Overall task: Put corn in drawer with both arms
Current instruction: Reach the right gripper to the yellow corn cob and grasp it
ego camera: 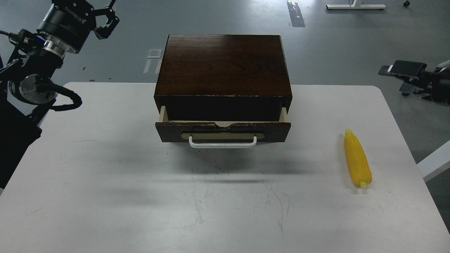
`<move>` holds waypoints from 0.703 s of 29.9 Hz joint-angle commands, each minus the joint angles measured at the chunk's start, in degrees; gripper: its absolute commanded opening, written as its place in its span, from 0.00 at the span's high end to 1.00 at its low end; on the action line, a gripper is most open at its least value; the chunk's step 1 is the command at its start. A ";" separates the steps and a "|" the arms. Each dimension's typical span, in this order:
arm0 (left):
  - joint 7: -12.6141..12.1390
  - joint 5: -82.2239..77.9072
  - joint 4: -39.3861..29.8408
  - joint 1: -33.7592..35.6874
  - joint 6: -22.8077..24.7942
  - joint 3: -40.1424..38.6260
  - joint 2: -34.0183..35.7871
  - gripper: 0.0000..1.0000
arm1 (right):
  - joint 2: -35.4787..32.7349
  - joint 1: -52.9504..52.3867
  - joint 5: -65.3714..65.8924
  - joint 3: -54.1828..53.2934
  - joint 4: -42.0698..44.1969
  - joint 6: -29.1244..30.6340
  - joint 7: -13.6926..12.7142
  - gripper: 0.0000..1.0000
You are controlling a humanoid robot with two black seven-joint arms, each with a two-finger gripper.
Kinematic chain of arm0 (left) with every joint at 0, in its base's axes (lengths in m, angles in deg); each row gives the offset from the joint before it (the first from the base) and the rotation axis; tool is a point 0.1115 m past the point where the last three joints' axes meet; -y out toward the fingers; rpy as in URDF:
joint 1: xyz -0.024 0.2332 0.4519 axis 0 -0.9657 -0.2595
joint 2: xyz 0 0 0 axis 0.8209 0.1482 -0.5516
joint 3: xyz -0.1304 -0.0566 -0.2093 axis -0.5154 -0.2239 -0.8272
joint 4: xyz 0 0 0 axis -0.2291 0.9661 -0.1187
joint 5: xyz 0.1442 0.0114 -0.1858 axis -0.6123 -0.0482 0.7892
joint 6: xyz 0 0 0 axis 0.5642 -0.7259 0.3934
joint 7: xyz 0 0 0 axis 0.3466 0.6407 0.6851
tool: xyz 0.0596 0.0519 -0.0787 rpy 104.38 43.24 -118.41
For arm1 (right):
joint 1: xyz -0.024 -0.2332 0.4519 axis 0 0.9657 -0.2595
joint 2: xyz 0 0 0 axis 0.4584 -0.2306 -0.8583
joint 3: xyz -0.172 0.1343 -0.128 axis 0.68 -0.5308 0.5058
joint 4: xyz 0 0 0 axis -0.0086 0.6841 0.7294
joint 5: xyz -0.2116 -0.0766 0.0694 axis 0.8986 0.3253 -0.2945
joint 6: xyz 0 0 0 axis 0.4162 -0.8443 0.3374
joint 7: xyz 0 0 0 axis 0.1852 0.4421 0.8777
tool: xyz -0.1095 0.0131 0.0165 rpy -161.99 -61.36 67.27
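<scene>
The yellow corn (358, 160) lies on the white table (105, 168) at the right, pointed tip away from me. The dark wooden box (225, 63) stands at the table's back middle. Its drawer (223, 130), with a white bar handle (223, 142), is pulled partly out; the inside is dark and shows nothing in it. My left gripper (107, 19) is raised at the upper left, beyond the table's back edge, open and empty. My right gripper (396, 80) comes in at the right edge, above and behind the corn, its two fingers apart and empty.
Grey floor lies behind the table, with a white chair base (422, 86) mostly hidden behind my gripper at the right and a desk foot (355, 6) at the top. The table top carries faint scuff marks (274, 203) in front of the drawer.
</scene>
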 commanded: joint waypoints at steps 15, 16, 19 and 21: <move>0.70 -0.17 -0.47 -1.20 0.00 -1.30 1.94 0.02 | 10.67 2.13 10.99 19.53 3.60 -3.55 -0.63 0.14; 0.70 -0.17 -0.47 -1.20 0.00 -1.30 1.94 0.02 | 10.67 2.13 10.99 19.53 3.61 -3.56 -0.63 0.14; 0.70 -0.17 -0.47 -1.64 0.00 -1.39 2.12 0.02 | 10.76 2.66 10.99 20.23 3.96 -3.56 -0.63 0.22; 0.70 -0.17 -0.47 -1.64 0.00 -1.30 2.12 0.02 | 10.85 3.62 10.99 20.23 4.14 -3.56 -0.72 0.23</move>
